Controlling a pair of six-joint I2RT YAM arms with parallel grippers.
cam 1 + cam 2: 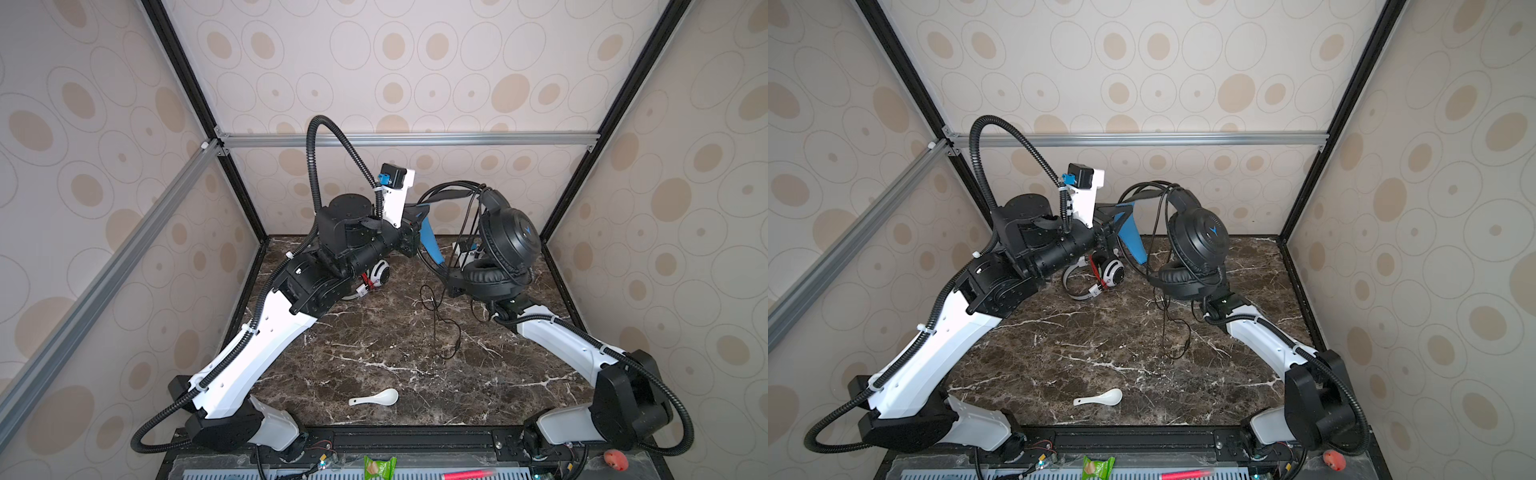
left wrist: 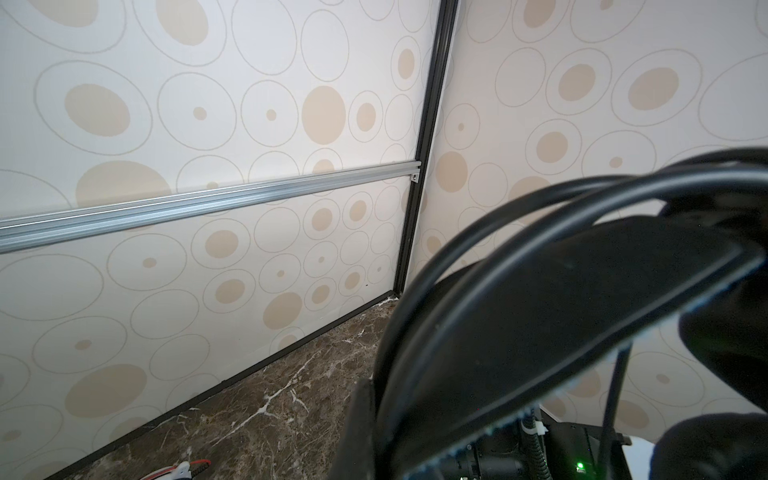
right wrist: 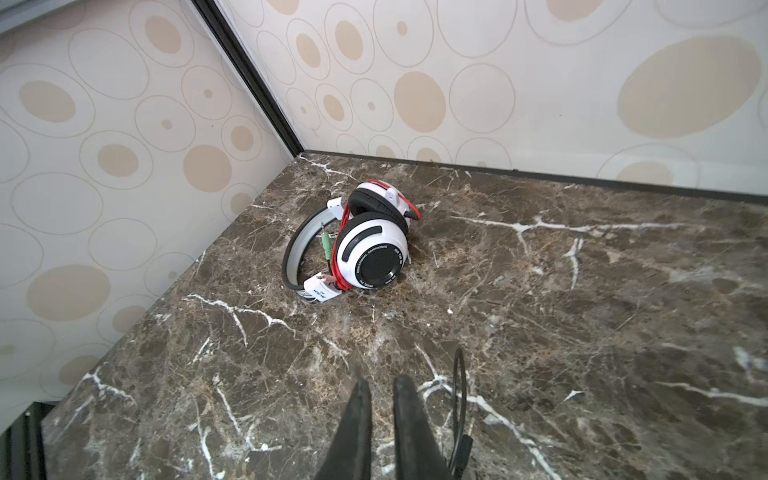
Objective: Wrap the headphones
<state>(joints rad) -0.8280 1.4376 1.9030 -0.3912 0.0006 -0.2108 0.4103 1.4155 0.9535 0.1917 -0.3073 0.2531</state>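
Fingers (R) (image 3: 353,428): clear wrist cam only.

White link shells (image 1: 270,328), black joint housings (image 1: 619,399), ribbed black conduits (image 1: 328,124) held by zip ties (image 1: 252,331)

Two headsets: one black headset (image 1: 509,245) raised over the far right corner of the worktop (image 1: 374,353), one white headset (image 3: 370,245) lying toward its far left corner. One white spoon (image 1: 376,398) near the front edge; beyond that edge, one green packet (image 1: 379,467), one red pen (image 1: 467,473), one orange-red round object (image 1: 615,459). Two robot arms: left arm (image 1: 266,332), right arm (image 1: 557,340).
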